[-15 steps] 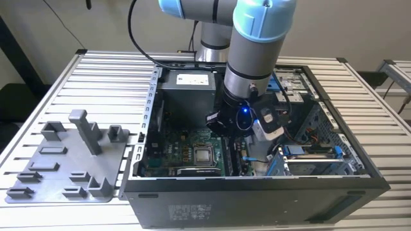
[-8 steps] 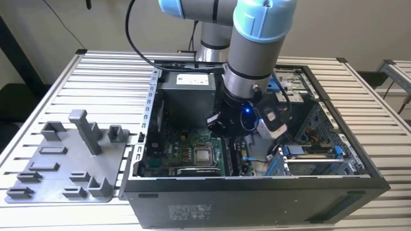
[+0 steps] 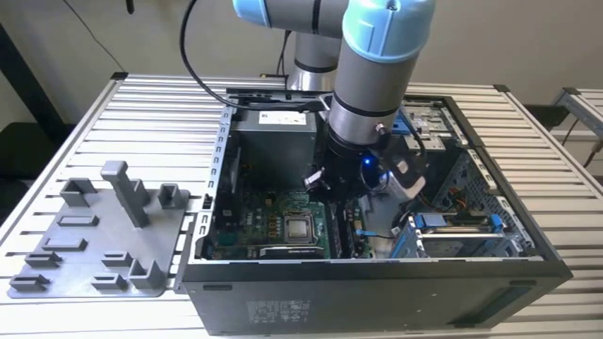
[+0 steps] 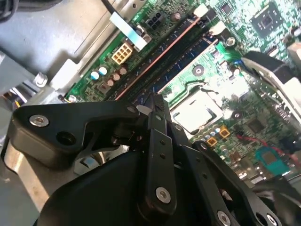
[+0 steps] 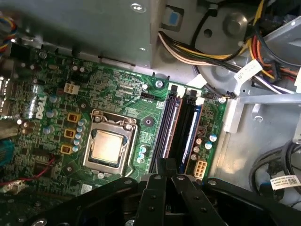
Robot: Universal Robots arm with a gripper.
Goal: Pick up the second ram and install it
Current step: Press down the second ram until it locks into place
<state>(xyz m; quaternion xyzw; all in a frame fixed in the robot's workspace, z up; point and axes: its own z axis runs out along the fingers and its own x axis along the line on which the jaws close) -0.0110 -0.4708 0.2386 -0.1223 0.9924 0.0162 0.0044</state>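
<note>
The gripper (image 3: 325, 186) reaches down inside the open computer case (image 3: 377, 261), just beside the CPU socket (image 3: 299, 227) on the side toward the exterior view's right. In both wrist views its black fingers (image 5: 155, 188) are drawn close together, with hardly any gap at the tips. The tips sit at one end of the memory slots next to the CPU socket (image 5: 109, 146).

The second ram (image 5: 170, 120) appears as a thin, copper-edged strip standing on edge in the slot row closest to the CPU socket, running parallel to the socket's side. Whether the fingertips pinch its edge or only rest over it cannot be told. One row further from the socket lies a blue-lined slot (image 5: 190, 127). Beyond that come small capacitors and a white connector at the motherboard's edge, then the bare metal case wall.

Room is tight. Bundled power cables (image 5: 188, 52) cross past the slots' far end from the gripper. The drive cage (image 3: 452, 233) stands further from the socket, toward the exterior view's right.

Outside the case, well away from the socket on the slatted table (image 3: 169, 99), sits the grey holder tray (image 3: 56, 247).
</note>
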